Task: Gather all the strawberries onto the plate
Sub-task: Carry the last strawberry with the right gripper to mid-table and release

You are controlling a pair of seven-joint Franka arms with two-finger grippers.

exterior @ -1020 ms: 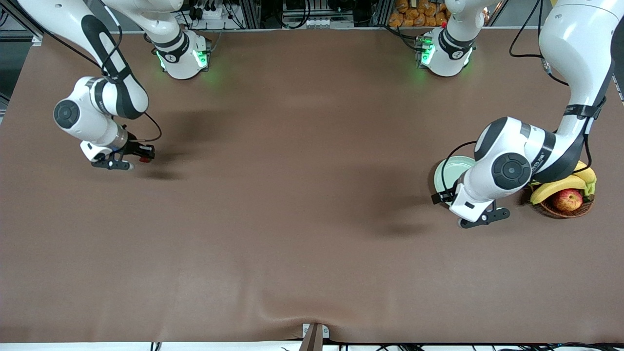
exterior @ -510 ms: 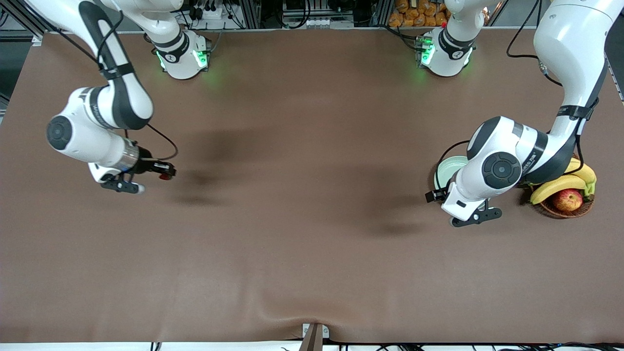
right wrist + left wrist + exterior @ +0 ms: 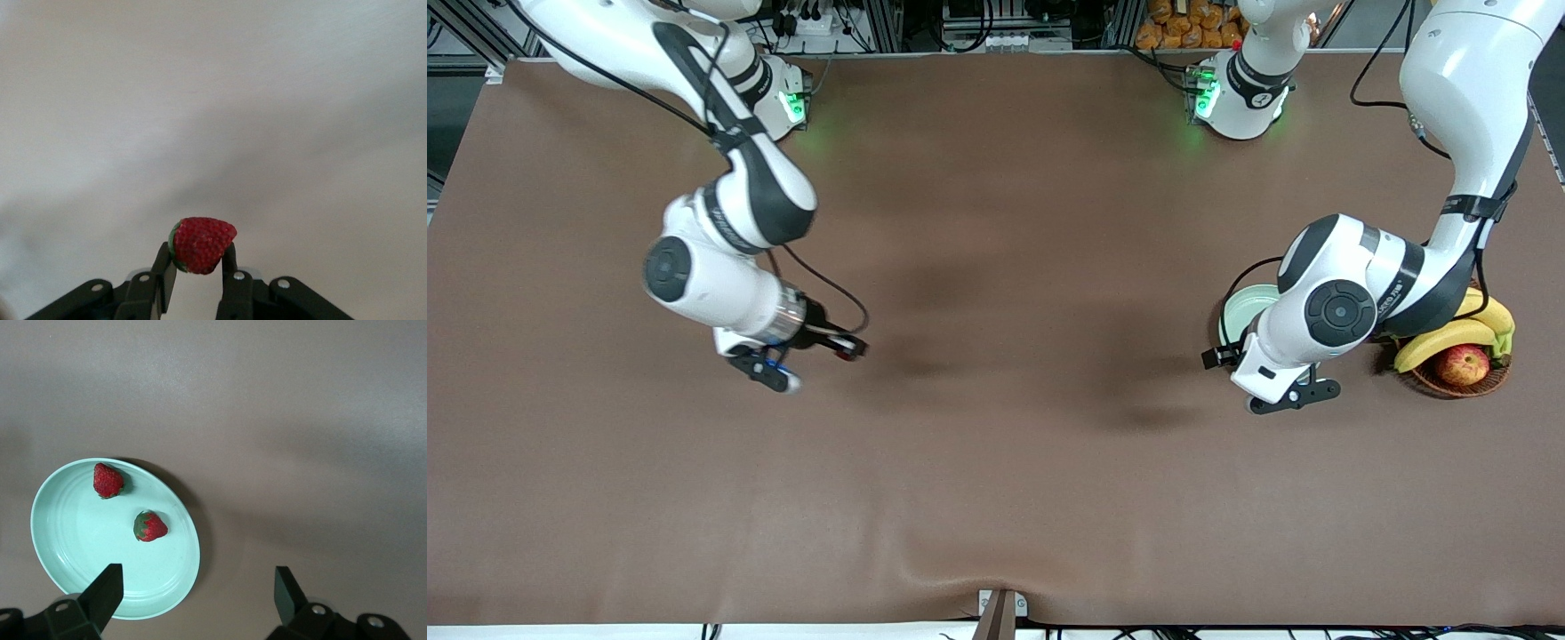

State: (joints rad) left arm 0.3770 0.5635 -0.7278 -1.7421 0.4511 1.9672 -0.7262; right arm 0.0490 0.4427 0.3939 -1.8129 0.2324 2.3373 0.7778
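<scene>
arms: white, black joints | cables: black | bases: green lights

We see the right gripper (image 3: 845, 347) over bare table (image 3: 996, 462), clamping a small red strawberry (image 3: 841, 353). The left arm partly covers the plate (image 3: 1240, 311); beside it, the basket (image 3: 1458, 378) holds fruit.

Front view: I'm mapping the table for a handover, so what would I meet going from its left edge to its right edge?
right gripper shut on a strawberry → plate → left gripper → basket with banana and apple
</scene>
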